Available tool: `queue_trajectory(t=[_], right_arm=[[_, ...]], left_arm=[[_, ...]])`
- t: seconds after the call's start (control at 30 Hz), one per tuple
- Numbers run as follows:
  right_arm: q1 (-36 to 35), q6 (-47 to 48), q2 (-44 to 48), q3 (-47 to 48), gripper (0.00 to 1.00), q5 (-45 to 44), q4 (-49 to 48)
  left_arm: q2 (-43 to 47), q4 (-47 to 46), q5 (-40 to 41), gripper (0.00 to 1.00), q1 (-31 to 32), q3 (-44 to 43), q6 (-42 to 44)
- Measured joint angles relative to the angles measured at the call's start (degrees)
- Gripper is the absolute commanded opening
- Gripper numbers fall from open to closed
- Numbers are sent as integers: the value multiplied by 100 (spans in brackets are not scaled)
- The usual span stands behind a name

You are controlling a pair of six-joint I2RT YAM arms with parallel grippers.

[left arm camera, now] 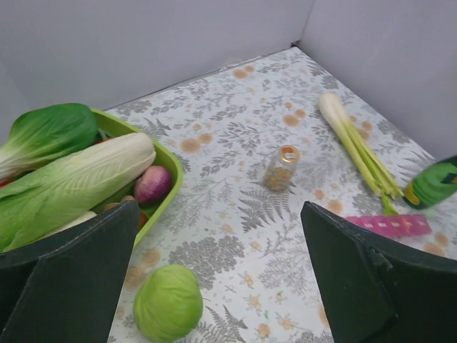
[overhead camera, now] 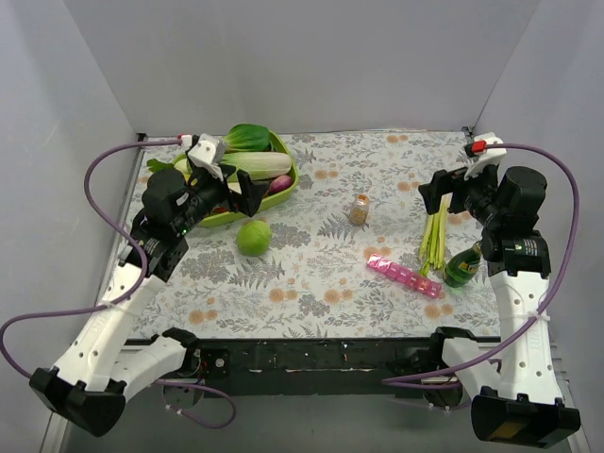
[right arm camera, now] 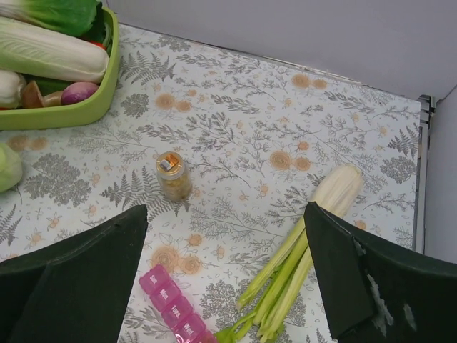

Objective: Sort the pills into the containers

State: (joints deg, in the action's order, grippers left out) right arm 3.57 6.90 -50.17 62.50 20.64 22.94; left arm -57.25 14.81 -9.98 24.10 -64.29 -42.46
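Observation:
The pink pill organiser lies flat on the patterned table, right of centre; it also shows in the right wrist view and in the left wrist view. A small clear jar with brownish contents stands upright behind it, and shows in the left wrist view and the right wrist view. No loose pills show. My left gripper hovers open and empty near the green tray. My right gripper hovers open and empty above the celery at the right.
A green tray with cabbage and other vegetables stands at the back left. A green round fruit lies in front of it. Celery stalks and a dark green bottle lie at the right, by the organiser. Grey walls enclose the table.

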Motion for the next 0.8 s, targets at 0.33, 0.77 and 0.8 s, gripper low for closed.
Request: queue_trajectory(t=[0.33,0.77,0.8], right_arm=[[0,1639,-192,0,98,1419,634],[-1270,4157,-442,-1228,91,1213,1902],[-1375,4201,-466,-1335,90,1062,1904]], left_arm=[[925,17,-949,98,-4,1141,-149],[1528,-157,-1792,98,-4,2188,-258],[1539,-170,-1818,98,-4,2221,-258]])
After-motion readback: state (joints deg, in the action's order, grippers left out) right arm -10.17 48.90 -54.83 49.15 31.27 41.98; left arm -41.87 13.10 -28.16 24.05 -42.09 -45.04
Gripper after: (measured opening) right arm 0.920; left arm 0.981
